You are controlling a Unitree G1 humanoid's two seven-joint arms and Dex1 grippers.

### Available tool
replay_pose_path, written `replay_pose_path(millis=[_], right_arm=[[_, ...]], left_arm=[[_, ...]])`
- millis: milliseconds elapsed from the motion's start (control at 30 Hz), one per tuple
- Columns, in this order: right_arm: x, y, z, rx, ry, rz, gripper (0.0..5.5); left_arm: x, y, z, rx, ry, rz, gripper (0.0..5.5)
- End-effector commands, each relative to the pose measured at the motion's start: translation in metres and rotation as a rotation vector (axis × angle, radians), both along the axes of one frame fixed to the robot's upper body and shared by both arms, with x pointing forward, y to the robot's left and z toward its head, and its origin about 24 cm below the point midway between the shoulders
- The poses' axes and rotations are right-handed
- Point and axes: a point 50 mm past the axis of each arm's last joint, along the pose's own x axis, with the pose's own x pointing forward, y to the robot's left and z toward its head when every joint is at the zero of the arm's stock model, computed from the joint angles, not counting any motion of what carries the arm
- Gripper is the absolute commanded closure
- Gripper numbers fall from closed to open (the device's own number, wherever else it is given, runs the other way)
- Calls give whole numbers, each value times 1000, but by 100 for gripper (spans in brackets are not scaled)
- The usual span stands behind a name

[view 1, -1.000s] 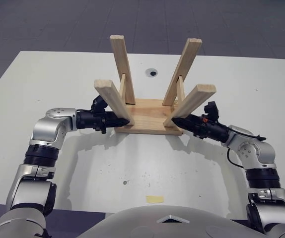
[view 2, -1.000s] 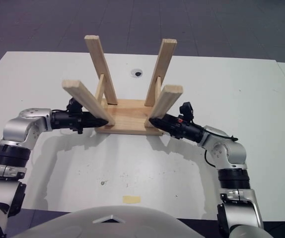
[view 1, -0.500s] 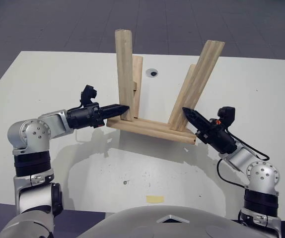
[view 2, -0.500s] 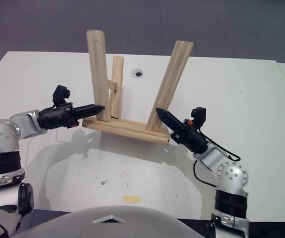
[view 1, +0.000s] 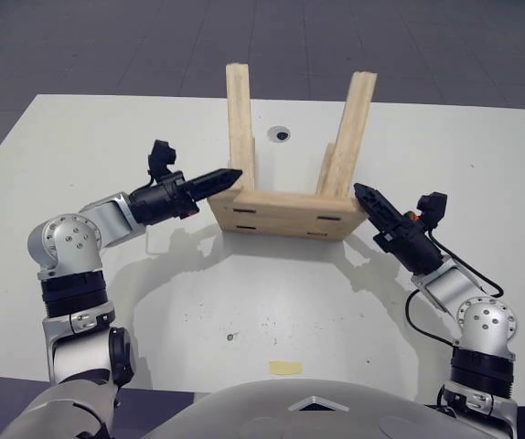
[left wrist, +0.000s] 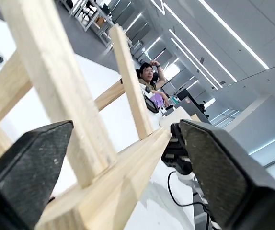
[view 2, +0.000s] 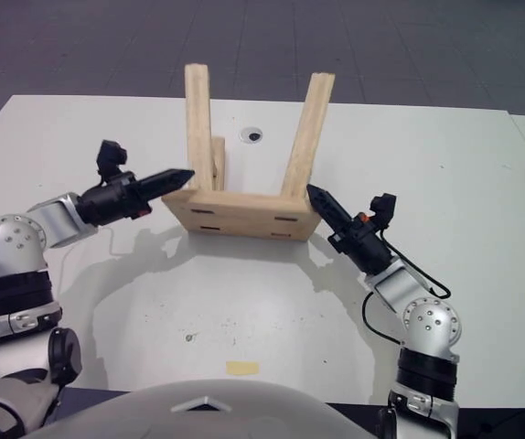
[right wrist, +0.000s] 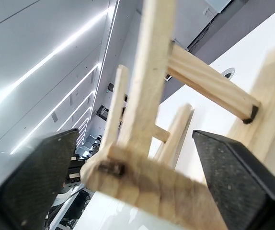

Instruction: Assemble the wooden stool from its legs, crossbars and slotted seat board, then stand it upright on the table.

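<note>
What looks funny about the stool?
The wooden stool is not on its feet. It is tipped, so its slotted seat board faces the robot and its legs point away. The left gripper and right gripper sit at the seat's two ends.

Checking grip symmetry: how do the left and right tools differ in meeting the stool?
The left tool lies nearly level; the right tool does too, but points more away from the robot. The left tool's tip is at the base of the left leg; the right tool's is at the top right corner of the seat board, at the base of the right leg. Both are at opposite ends of the board, which stands on edge.
</note>
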Motion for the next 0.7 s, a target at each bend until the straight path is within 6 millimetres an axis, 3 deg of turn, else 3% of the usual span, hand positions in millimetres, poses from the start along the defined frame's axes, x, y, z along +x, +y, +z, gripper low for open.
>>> replay_pose_path(millis=[33,133,333,467,600,700], right_arm=[[-2,-5,-2,-48,-17,-43,25],[-7,-18,2,-242,-98,-25,10],[-8,-43,12,-606,-249,99,10],[10,-37,-1,-784,-326,236,10],[31,-22,-10,-798,-362,338,10],[40,-15,-13,-793,-381,372,10]], left_arm=[[7,4,7,10,-36,67,61],[3,24,7,143,-81,84,13],[-8,55,15,372,-205,-53,11],[1,35,-3,472,-245,-181,11],[9,13,-30,546,-247,-291,11],[13,7,-36,549,-248,-344,11]])
